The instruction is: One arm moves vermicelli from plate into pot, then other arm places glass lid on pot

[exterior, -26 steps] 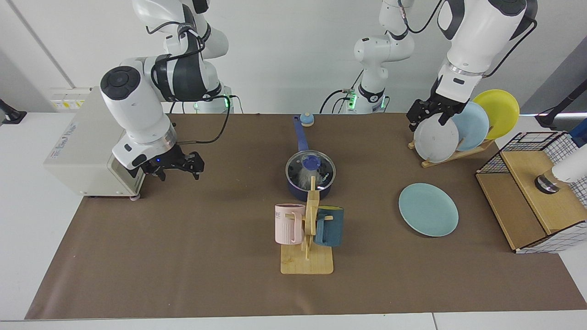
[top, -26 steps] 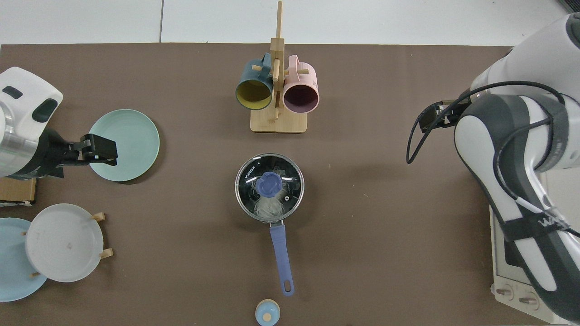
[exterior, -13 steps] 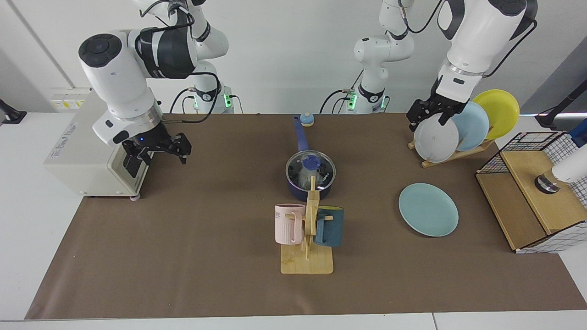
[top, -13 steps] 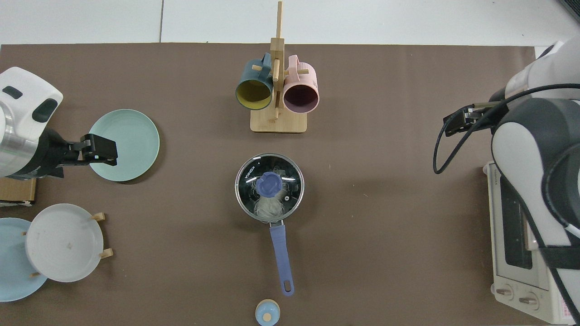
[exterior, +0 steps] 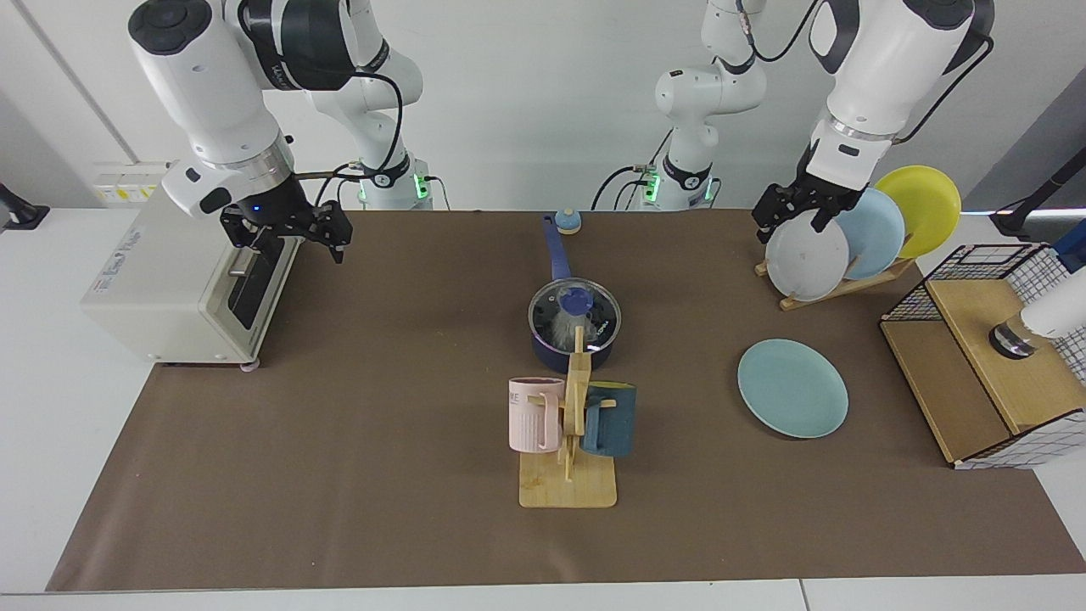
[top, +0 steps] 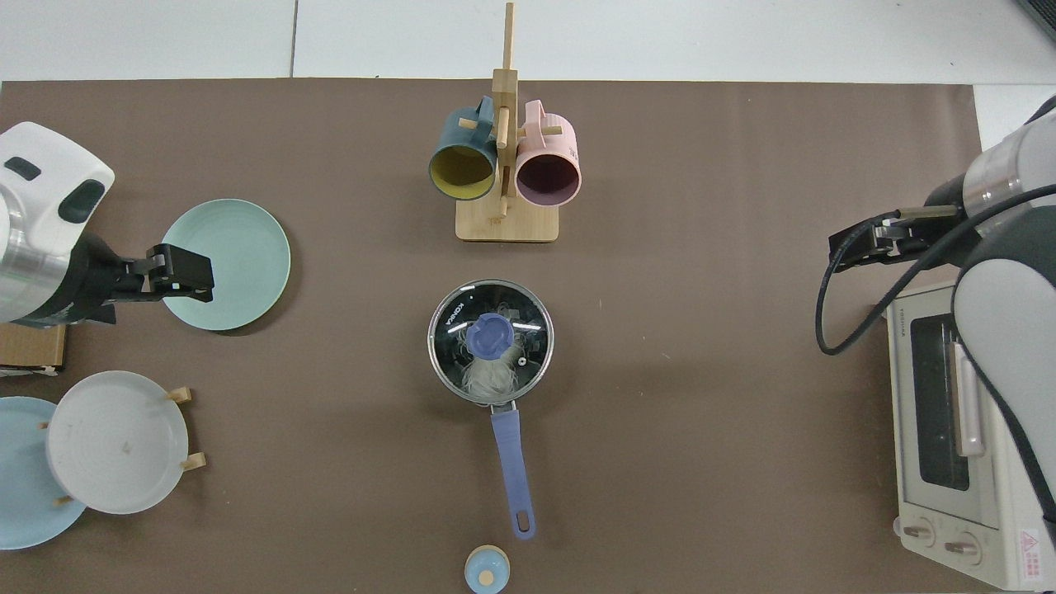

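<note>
With the glass lid (top: 490,341) seated on the pot (exterior: 574,330) and the vermicelli (top: 490,376) beneath it, both jobs look done: the right gripper (exterior: 286,234), spread and empty, hangs well aside by the toaster oven (exterior: 174,287); the left gripper (exterior: 793,209), also spread, waits above the emptied teal plate (exterior: 792,388)

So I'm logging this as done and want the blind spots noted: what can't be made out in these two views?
- Pot, facing view: the mug rack covers its front wall.
- Vermicelli, top view: the lid knob and glare hide part of the clump.
- Left gripper, top view: whether its fingers are parted.
- Right gripper, both views: its fingertips blend into the black housing.
</note>
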`<act>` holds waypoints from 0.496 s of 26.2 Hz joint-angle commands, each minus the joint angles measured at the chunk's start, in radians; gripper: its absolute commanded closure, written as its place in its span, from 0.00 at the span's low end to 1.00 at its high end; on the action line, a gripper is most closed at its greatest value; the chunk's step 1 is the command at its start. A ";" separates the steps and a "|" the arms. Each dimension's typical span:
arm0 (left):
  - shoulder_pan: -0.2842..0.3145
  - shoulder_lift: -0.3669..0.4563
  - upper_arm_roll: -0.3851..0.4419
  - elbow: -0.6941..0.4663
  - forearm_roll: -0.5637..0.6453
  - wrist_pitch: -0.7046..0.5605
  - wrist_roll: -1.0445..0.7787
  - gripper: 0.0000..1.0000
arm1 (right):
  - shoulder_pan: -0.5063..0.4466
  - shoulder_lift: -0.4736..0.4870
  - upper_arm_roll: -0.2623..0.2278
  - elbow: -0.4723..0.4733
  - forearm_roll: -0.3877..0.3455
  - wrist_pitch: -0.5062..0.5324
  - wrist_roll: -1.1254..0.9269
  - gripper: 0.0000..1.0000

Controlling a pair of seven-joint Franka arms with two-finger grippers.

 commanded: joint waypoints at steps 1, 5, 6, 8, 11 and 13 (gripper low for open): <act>0.004 -0.023 0.001 -0.020 0.003 -0.010 -0.008 0.00 | -0.005 -0.015 -0.001 -0.020 -0.002 -0.012 0.003 0.00; 0.004 -0.023 0.001 -0.020 0.003 -0.010 -0.010 0.00 | -0.005 -0.015 -0.005 -0.020 -0.007 -0.012 -0.041 0.00; 0.004 -0.023 -0.001 -0.020 0.003 -0.010 -0.008 0.00 | -0.007 -0.015 -0.007 -0.020 -0.004 -0.011 -0.043 0.00; 0.004 -0.023 -0.001 -0.020 0.003 -0.010 -0.008 0.00 | -0.011 -0.013 -0.007 -0.020 0.003 -0.011 -0.042 0.00; 0.004 -0.023 0.001 -0.020 0.003 -0.010 -0.008 0.00 | -0.016 -0.013 -0.010 -0.018 -0.001 -0.006 -0.031 0.00; 0.004 -0.023 0.001 -0.020 0.003 -0.010 -0.008 0.00 | -0.019 -0.011 -0.014 -0.017 -0.005 -0.008 -0.032 0.00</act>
